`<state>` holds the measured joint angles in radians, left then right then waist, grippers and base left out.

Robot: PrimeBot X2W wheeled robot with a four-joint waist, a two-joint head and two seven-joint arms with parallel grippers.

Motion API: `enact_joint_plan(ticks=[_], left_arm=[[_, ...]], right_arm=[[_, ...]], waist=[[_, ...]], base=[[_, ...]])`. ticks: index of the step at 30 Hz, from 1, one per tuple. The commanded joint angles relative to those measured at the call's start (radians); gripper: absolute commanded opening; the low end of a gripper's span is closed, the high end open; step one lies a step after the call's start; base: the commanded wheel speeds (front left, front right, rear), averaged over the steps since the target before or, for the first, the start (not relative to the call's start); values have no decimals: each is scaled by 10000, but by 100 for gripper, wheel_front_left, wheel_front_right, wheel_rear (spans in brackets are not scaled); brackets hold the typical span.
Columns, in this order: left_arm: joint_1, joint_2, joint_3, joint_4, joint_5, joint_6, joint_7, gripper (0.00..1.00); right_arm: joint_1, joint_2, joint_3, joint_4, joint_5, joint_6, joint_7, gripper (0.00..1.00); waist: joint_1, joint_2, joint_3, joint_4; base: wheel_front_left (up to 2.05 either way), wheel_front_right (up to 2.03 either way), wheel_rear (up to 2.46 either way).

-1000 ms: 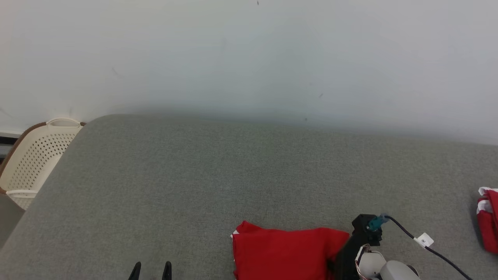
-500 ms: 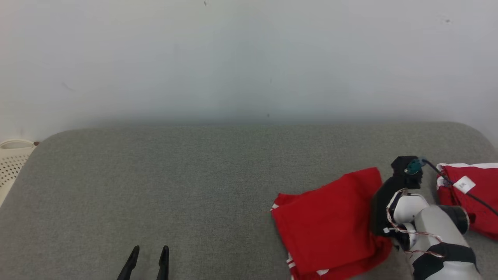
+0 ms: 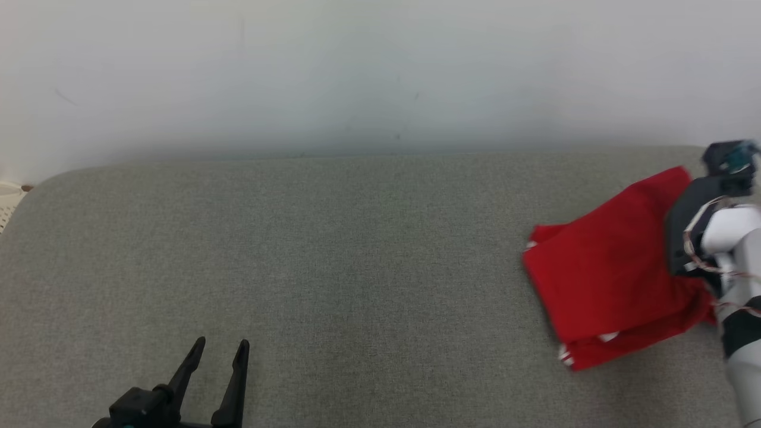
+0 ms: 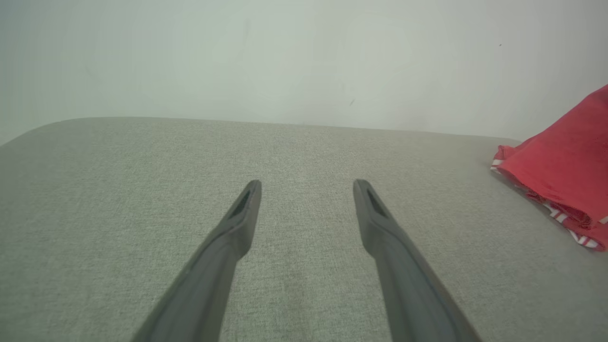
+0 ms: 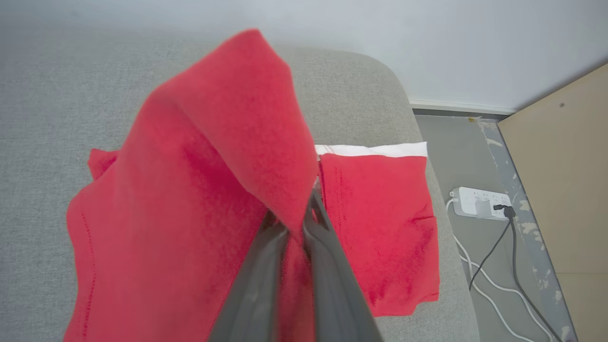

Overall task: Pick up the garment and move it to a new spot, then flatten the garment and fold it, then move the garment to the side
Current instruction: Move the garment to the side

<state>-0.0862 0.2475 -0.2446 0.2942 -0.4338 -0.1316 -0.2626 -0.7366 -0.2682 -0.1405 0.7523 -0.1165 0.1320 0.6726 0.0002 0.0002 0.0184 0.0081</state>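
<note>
As you work the grey surface [image 3: 333, 249], the folded red garment [image 3: 612, 267] lies at its right end, one edge lifted in your right jaws, clamped on cloth: seemingly the move aside. Next, lower it onto the other red garment [image 5: 380, 213]. Your left jaws gape, empty. The head view hides that grip.

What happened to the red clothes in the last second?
The right gripper, still shut on the folded red garment, carried it rightward along the grey couch, toward the other folded red garment. The head camera turned too. The left gripper stayed open, holding nothing.
</note>
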Motion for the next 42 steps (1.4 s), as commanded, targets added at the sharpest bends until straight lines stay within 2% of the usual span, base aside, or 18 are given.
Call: enact_joint_plan(ticks=[1,7,9,11,13,14,15,18,21,27,32,33,38,42], left_arm=[[-125,46,-37,58,-102,21,-29,100],[-427,454,-154,105,-349,20,-29,100],[-523,622,-232,2,-428,20,-29,100],[-620,843,-337,-70,-570,20,-29,100],[-644,993,-403,-135,-701,19,-29,100],[-650,1018,-419,-149,-726,19,-29,100],[-644,1050,-421,-160,-752,19,-29,100],[-576,1118,-386,-191,-849,19,-29,100],[-198,1237,-249,-346,-861,19,-29,100],[124,1109,-33,-437,-876,21,-29,100],[382,662,710,-467,-815,19,-29,100],[456,493,994,-429,-676,19,-29,100],[507,75,1499,-211,-215,19,-29,100],[467,-225,1730,75,145,19,-29,100]], right_arm=[[-124,-209,26,-116,-62,-26,42,0],[-83,-1241,138,-261,-184,-26,200,0],[26,-1795,129,-245,-463,-26,73,0],[-150,-2519,608,-248,-1154,-26,-138,0],[-180,-2771,652,-132,-1394,-26,-418,0],[-141,-2781,696,-124,-1424,-26,-563,46],[-120,-2821,637,-106,-1452,-26,-658,100],[-27,-2875,591,-33,-1741,-26,-801,100],[24,-2553,728,-64,-1903,-26,-1235,100],[440,-2119,601,-319,-1178,-26,-2157,100],[1602,-733,-29,-1546,82,-26,-3781,100],[2142,-370,35,-2138,506,-26,-4301,100],[3588,213,178,-3520,1572,-26,-5563,100],[4592,865,-339,-4441,2093,-26,-6474,100]], waist=[[-2,-2,94,45],[-2,-2,385,133],[-2,-2,595,211],[-2,-2,813,210],[-2,-2,894,222],[-2,-2,903,233],[-2,-2,909,237],[-2,-2,889,208],[-2,-2,597,16],[-2,-2,164,30],[-2,-2,-275,83],[-2,-2,-397,108],[-2,-2,-651,236],[-2,-2,-861,406]], base=[[0,0,0],[0,0,0],[0,0,0],[0,0,0],[0,0,0],[0,0,0],[0,0,0],[0,0,0],[0,0,0],[0,0,0],[0,0,0],[0,0,0],[0,0,0],[0,0,0]])
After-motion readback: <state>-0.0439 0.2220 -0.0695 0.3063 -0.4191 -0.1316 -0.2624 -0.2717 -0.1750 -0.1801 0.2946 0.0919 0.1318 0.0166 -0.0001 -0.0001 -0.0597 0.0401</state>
